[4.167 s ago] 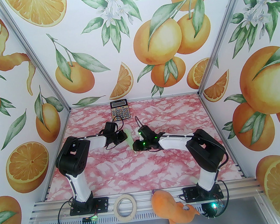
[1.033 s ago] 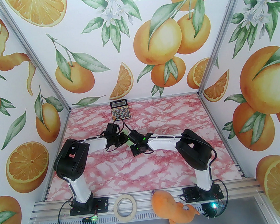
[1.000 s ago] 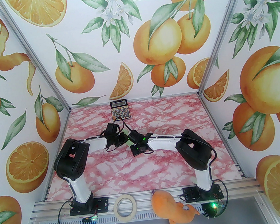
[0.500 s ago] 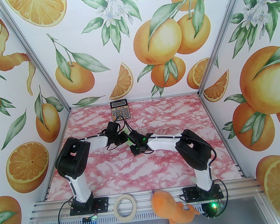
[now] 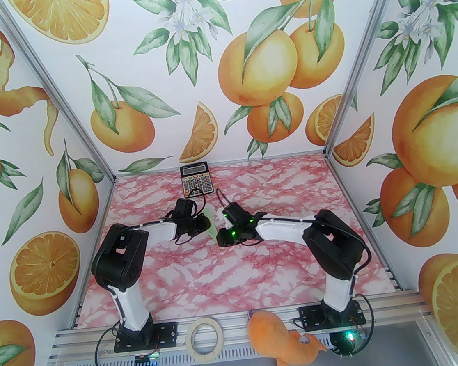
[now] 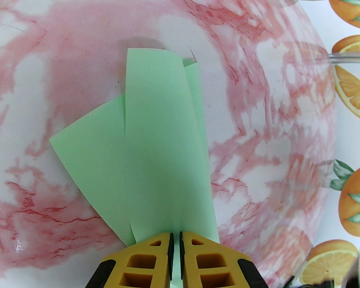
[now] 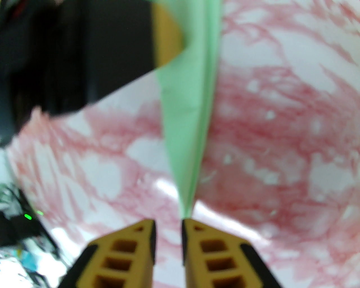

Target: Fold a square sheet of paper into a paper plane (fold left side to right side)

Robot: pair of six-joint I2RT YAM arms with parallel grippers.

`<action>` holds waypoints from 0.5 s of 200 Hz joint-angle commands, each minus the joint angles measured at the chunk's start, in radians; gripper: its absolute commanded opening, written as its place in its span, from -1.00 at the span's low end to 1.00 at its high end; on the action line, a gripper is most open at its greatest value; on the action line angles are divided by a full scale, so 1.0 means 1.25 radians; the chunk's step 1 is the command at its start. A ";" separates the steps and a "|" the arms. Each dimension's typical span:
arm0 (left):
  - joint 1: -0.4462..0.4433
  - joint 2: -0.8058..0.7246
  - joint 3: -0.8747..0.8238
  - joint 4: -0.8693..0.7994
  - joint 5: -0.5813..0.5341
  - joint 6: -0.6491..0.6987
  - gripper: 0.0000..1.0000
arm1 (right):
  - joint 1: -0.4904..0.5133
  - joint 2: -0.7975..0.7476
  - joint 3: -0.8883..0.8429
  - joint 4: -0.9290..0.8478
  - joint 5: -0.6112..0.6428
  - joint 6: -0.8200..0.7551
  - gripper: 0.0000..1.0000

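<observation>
While left claw (image 6: pixel 175 235) clamps tight on plane (image 6: pixel 160 146), right claw (image 7: pixel 168 223) stands slightly open, empty; plane's pointed nose just ahead of its tips.

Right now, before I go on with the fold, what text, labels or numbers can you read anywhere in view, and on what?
Calculator: faint print above its display and legends on its keys, all too small to read.
Paper plane: plain green, no print.
Tape roll and orange plush toy: no text visible.
So there is nothing I can quote.
</observation>
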 commanded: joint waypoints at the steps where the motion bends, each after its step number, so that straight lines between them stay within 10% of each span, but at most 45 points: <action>1: 0.003 0.024 -0.007 -0.014 -0.023 0.016 -0.71 | -0.024 0.010 -0.035 0.126 -0.096 0.099 -0.70; 100: 0.004 0.029 -0.006 -0.011 -0.014 0.016 -0.71 | -0.088 0.110 -0.121 0.451 -0.228 0.341 -0.98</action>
